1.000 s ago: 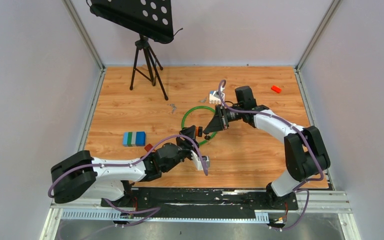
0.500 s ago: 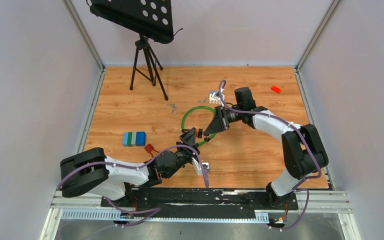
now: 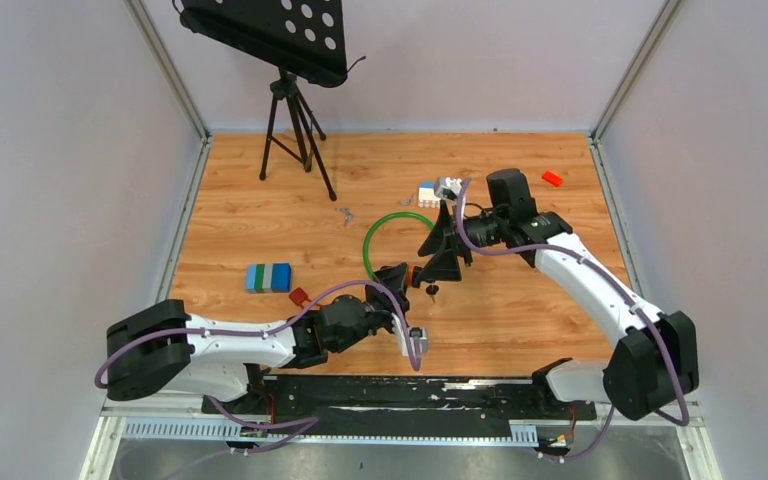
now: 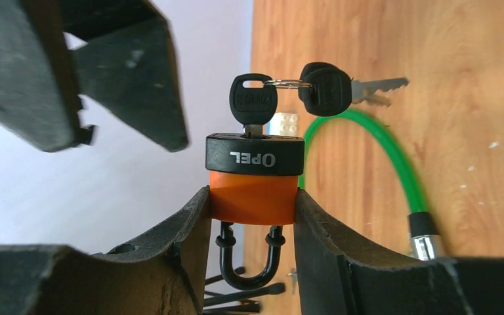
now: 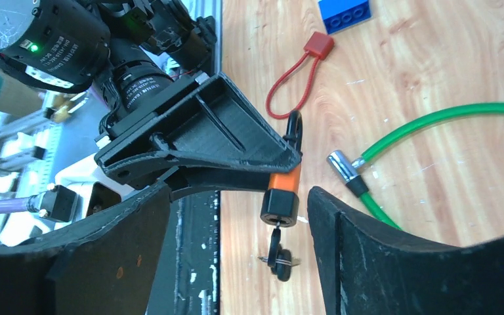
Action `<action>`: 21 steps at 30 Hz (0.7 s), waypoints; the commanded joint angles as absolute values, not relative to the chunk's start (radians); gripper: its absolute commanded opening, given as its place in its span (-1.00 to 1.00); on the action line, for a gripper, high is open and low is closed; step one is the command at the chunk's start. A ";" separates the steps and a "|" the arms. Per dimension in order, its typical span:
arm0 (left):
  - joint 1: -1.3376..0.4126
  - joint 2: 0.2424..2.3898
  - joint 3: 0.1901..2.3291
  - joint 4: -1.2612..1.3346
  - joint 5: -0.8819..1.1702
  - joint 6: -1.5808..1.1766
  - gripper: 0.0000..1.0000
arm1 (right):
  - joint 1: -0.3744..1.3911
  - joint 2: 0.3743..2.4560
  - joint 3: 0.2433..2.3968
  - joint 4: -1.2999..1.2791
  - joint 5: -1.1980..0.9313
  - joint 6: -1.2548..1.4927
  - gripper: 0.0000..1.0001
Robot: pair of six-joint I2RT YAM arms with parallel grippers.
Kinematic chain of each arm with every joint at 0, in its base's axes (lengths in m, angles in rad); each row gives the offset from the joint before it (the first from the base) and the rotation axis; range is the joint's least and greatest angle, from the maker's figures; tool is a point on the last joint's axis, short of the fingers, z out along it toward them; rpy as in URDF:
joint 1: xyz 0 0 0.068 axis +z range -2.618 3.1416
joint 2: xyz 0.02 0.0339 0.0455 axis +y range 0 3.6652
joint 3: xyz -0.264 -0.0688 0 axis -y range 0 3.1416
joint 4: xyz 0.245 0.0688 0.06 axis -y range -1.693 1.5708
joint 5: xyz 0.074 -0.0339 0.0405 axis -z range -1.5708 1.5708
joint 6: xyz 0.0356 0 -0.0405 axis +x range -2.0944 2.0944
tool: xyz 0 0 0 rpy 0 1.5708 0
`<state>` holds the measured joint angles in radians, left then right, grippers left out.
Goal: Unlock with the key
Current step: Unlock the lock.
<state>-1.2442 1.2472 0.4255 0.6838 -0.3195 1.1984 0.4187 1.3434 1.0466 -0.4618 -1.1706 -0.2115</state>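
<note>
An orange padlock [image 4: 254,190] with a black cap is pinched between the fingers of my left gripper [image 4: 252,200], which is shut on it. Its black shackle [image 4: 249,262] points toward the wrist, both legs in the body. A black-headed key [image 4: 253,102] sits in the keyhole, and a second key [image 4: 328,88] hangs from its ring. My right gripper [image 5: 239,197] is open, its fingers standing wide on either side of the padlock [image 5: 282,190] and the key [image 5: 275,246], touching neither. From above, the right gripper [image 3: 440,255] faces the left gripper [image 3: 397,278] above the table.
A green cable [image 3: 380,235] with a metal end [image 5: 341,164] loops on the wooden table beside the lock. A red tag loop [image 5: 302,72], a blue-green block [image 3: 268,277], white bricks [image 3: 428,192], a red block [image 3: 552,178] and a tripod [image 3: 295,130] stand around.
My right gripper has opened, let go of the key and risen a little. The key stays in the padlock, which my left gripper still holds, shifted slightly.
</note>
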 commanded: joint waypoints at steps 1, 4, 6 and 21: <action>-1.250 1.221 0.489 0.624 -0.254 1.059 -1.00 | 0.431 1.283 1.030 -0.472 -1.078 -0.309 0.60; -1.250 1.223 0.501 0.611 -0.249 1.030 -1.00 | 0.437 1.272 1.007 -0.455 -1.049 -0.311 0.68; -1.251 1.222 0.502 0.610 -0.250 1.022 -1.00 | 0.438 1.277 0.997 -0.450 -1.036 -0.313 0.69; -1.250 1.202 0.500 0.610 -0.262 1.016 -1.00 | 0.494 1.417 0.996 -0.442 -1.004 -0.322 0.52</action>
